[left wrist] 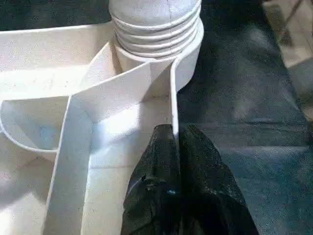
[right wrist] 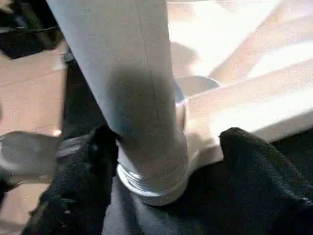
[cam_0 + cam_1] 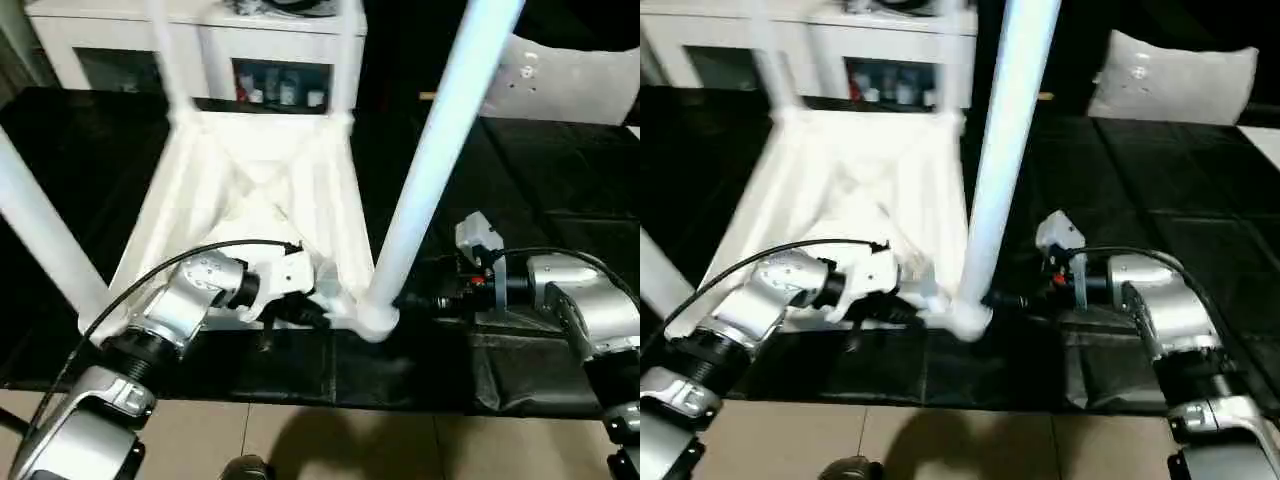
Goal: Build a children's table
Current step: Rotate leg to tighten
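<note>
A: Where's the children's table (image 3: 265, 190) rn?

B: Upside down on the black-covered surface (image 3: 560, 180), ribbed underside facing up, w/ legs standing up from the corner sockets. Nearest one to me, the front-right leg (image 3: 435, 150), rises steeply past the head cam from its socket (image 3: 375, 318) at the corner closest to my right arm.

A: Left hand?

B: My left hand (image 1: 171, 147) is pressed together, black fingers (image 1: 200, 161) pinching the thin upright rim of the tabletop (image 1: 172, 105), one finger inside the rim, the other outside over the black cover. That spot's just beside the threaded leg end (image 1: 156, 24) screwed into the corner socket. From the head cam my left forearm (image 3: 185, 300) reaches in over the front edge of the top.

A: And the right?

B: My right hand (image 2: 164, 161) is spread, fingers (image 2: 83, 176) either side of the front-right leg's base, right at the threaded collar (image 2: 154, 183) where it meets the socket. One finger looks to be against the leg; can't tell if the other touches. No firm clamp visible.

A: Anything else around?

B: White cabinet (image 3: 270, 60) behind the surface, some bottles on its shelf, tan floor (image 3: 330, 440) below the front edge. Cable (image 3: 150, 275) loops off my left wrist.
</note>
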`<state>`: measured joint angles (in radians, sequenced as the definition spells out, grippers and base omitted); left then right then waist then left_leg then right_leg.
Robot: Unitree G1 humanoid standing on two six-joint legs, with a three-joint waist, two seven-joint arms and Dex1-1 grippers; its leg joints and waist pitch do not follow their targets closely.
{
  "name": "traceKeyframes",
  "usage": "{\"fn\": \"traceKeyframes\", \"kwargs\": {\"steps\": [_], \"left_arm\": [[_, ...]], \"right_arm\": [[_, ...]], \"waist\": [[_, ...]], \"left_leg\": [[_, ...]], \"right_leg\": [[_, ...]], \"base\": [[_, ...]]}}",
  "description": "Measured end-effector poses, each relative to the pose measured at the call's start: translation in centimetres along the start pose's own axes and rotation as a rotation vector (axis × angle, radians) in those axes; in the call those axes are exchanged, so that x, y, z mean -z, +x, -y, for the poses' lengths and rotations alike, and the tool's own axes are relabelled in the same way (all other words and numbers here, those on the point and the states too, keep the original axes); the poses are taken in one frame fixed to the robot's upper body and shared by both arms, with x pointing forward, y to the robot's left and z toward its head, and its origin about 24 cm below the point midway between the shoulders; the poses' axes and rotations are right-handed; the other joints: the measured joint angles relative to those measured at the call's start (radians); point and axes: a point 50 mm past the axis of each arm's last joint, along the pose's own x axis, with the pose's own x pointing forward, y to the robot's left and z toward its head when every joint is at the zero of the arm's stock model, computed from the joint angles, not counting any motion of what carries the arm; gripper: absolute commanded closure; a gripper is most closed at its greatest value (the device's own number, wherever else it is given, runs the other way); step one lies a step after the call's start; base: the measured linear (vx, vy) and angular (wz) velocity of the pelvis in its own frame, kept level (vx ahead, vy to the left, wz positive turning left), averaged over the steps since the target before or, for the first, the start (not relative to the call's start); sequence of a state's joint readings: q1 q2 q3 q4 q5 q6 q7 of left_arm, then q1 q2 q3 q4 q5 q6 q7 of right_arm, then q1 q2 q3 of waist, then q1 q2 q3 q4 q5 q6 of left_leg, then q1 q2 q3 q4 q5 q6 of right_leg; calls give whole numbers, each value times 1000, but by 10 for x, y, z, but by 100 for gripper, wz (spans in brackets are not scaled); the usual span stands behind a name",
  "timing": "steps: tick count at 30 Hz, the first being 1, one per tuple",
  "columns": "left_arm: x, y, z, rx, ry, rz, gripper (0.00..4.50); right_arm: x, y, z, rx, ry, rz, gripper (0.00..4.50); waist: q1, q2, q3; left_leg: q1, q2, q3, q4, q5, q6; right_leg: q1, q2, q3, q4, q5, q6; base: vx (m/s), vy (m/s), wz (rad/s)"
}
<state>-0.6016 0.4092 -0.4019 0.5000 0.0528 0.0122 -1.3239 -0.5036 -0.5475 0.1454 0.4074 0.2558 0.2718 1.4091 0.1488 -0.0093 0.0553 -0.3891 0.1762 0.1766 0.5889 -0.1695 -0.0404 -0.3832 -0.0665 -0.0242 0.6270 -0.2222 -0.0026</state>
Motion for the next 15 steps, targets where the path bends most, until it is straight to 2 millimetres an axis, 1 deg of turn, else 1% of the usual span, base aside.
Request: {"fn": "traceKeyframes", "kwargs": {"steps": [1,2,4,7,10,11,15], "left_arm": [[0,0,0,8,5,-1,450],[0,0,1,19,13,-1,450],[-1,1,2,28,21,0,450],[-1,1,2,30,27,0,450],[-1,1,2,32,32,2,450],[-1,1,2,32,33,2,450],[-1,1,2,33,33,2,450]], "right_arm": [[0,1,-1,-17,2,8,155],[-1,2,-2,-35,2,14,169],[0,5,-4,-61,3,14,175],[0,11,-5,-81,6,26,213],[1,12,-6,-92,7,30,223],[1,12,-6,-92,7,30,244],[2,12,-7,-92,16,39,253]], "waist": [[0,0,0],[1,0,0],[3,0,0],[3,0,0],[4,0,0],[4,0,0],[3,0,0]], "left_leg": [[0,0,0,0,0,0],[0,0,0,0,0,0],[0,0,0,1,0,0],[-1,0,0,1,1,1],[-2,0,0,1,1,2],[-2,0,0,1,1,2],[-3,0,0,1,2,2]], "right_leg": [[0,0,0,0,0,0],[0,0,0,0,0,0],[0,-1,-1,0,0,0],[0,-2,-4,1,0,0],[0,-4,-7,1,0,0],[0,-5,-7,1,0,0],[1,-6,-10,1,0,0]], "base": [[0,0,0],[0,0,0],[0,0,0],[0,0,0],[0,0,0],[0,0,0],[0,0,0]]}}
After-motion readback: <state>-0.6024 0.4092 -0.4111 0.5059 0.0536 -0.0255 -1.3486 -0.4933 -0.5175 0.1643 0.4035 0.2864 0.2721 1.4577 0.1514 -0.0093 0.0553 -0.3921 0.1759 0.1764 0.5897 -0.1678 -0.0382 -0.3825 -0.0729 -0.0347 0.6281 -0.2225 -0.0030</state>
